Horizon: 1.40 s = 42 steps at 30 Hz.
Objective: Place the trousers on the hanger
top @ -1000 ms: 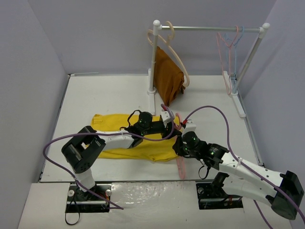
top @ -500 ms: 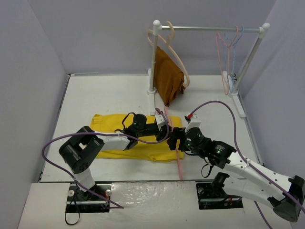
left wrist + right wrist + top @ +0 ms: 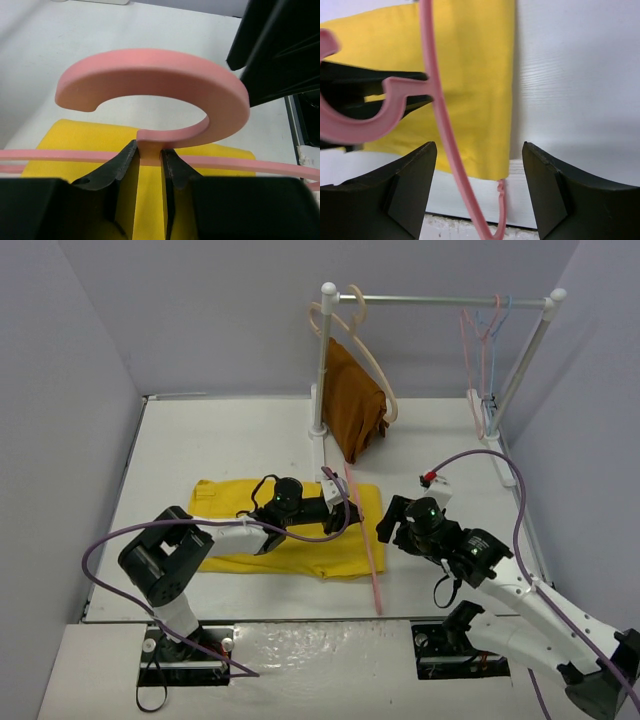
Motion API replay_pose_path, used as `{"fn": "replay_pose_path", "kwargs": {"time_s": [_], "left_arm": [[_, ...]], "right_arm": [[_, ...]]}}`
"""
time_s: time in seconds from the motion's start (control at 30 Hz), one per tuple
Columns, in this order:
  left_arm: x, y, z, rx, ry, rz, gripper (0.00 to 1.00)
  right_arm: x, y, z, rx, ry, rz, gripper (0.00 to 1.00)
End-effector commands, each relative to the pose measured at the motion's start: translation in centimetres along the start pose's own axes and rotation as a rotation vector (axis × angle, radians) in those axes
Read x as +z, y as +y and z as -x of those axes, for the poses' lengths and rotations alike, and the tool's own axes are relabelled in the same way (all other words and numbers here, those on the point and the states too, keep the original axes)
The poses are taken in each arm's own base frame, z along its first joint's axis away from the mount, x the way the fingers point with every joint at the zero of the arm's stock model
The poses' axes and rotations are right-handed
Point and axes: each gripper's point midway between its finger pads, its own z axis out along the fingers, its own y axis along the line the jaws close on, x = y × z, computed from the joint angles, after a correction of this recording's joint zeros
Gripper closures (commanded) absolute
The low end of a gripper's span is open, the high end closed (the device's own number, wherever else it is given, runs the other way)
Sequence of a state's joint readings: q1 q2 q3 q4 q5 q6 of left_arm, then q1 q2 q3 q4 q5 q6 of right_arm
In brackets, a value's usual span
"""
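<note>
so the big bright yellow cloth trousers (image 3: pixel 300 555) are lying flat on the white table (image 3: pixel 200 440), legs laid out sideways. the thin pink plastic clothes hanger (image 3: pixel 372 575) is held up in the air over the right-hand end of the trousers, its long bar running from the far edge of the trousers past the near edge and over bare table. the left gripper (image 3: pixel 150 150) reaches in over the trousers and is clamped on the neck of the hanger just under the hook (the left wrist view shows both fingers pressed right against that little stem). the right gripper (image 3: pixel 478 150) hangs just off the right edge of the trousers with its jaws wide apart and nothing in them; the hanger bar shows between them in its own wrist view, but lower down and untouched. beyond the far side of the trousers a white clothes rack (image 3: pixel 440 301) carries a rust-brown cloth (image 3: pixel 355 405) on a thick beige hanger (image 3: pixel 375 365).
</note>
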<state>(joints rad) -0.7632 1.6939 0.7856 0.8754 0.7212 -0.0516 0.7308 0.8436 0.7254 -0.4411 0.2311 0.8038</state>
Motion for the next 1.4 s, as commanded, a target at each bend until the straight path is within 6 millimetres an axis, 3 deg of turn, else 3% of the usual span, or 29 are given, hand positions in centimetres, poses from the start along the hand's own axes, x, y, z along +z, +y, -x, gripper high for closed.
{"fn": "replay_pose_path", "kwargs": {"time_s": [0.0, 0.13, 0.27, 0.43, 0.67, 0.83, 1.0, 1.17, 1.23, 1.37], "left_arm": [[-0.2, -0.2, 6.1, 0.119, -0.157, -0.029, 0.87], [-0.1, -0.3, 6.2, 0.108, -0.172, -0.034, 0.92], [-0.2, -0.3, 6.3, 0.113, -0.187, -0.032, 1.00], [-0.1, -0.6, 6.5, 0.116, -0.189, -0.061, 1.00], [-0.2, -0.8, 6.8, 0.110, -0.189, -0.090, 1.00], [-0.4, -1.1, 6.6, 0.105, -0.172, -0.114, 1.00], [-0.5, -1.5, 6.1, 0.086, -0.154, -0.150, 1.00], [-1.0, -1.5, 6.2, 0.077, -0.144, -0.167, 1.00], [-1.3, -1.7, 6.2, 0.067, -0.131, -0.186, 1.00], [-1.9, -1.7, 6.5, 0.063, -0.113, -0.205, 1.00]], "right_arm": [[2.3, -0.9, -0.4, 0.026, 0.067, -0.032, 0.36], [4.0, -1.5, -0.3, 0.072, 0.109, 0.000, 0.37], [5.6, -0.8, -1.4, 0.093, 0.165, 0.077, 0.38], [6.7, 0.2, -3.3, 0.112, 0.235, 0.158, 0.38], [8.5, -0.5, -4.8, 0.126, 0.269, 0.157, 0.25], [9.6, -0.7, -5.7, 0.125, 0.281, 0.178, 0.27], [10.3, -0.4, -4.8, 0.091, 0.256, 0.209, 0.45], [10.4, 0.1, -3.4, 0.042, 0.233, 0.228, 0.85], [9.9, 0.5, -2.4, 0.004, 0.214, 0.237, 0.97], [8.4, 1.6, 0.0, -0.066, 0.177, 0.259, 1.00]]}}
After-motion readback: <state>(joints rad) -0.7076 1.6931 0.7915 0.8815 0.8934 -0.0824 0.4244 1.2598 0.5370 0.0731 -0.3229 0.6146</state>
